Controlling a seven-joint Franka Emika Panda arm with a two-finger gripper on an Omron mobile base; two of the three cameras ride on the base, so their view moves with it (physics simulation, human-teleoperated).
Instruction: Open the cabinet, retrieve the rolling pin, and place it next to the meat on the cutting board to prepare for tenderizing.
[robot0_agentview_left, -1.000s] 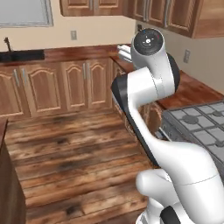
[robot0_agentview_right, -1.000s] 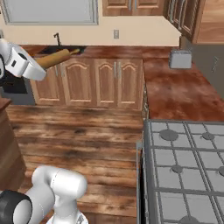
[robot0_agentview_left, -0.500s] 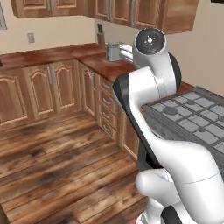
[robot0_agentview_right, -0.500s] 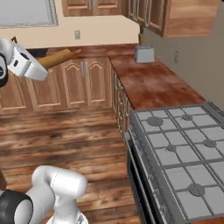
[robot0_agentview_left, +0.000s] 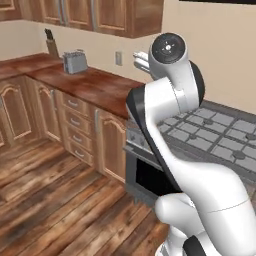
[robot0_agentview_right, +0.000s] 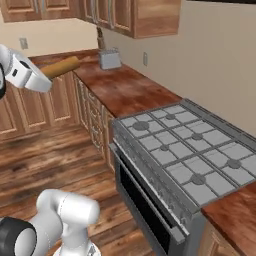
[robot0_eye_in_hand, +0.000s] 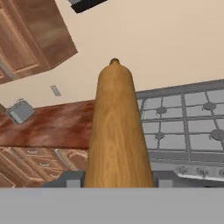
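Note:
The light tan rolling pin (robot0_eye_in_hand: 116, 131) runs lengthwise away from the camera in the hand view, knobbed end far. My gripper (robot0_eye_in_hand: 118, 179) is shut on it, a dark fingertip pressing each side at the bottom. From the right base view the gripper (robot0_agentview_right: 44, 76) holds the rolling pin (robot0_agentview_right: 61, 67) in the air at the left, above the floor and level with the counter. Brown wall cabinets with grey bar handles (robot0_agentview_left: 95, 15) hang above the counter, doors shut. The cutting board and the meat are out of view.
A grey gas stove (robot0_agentview_right: 190, 150) with a dark oven front (robot0_agentview_left: 150, 177) stands in the run of wooden counter (robot0_agentview_left: 95, 85). A silver toaster (robot0_agentview_left: 74, 61) and a knife block (robot0_agentview_left: 50, 42) sit further along. Wooden floor (robot0_agentview_left: 55, 200) lies open at the left.
The whole picture has slid left as the base moved: sink and window are gone, the stove has come near. The rolling pin stays held the same way in my gripper.

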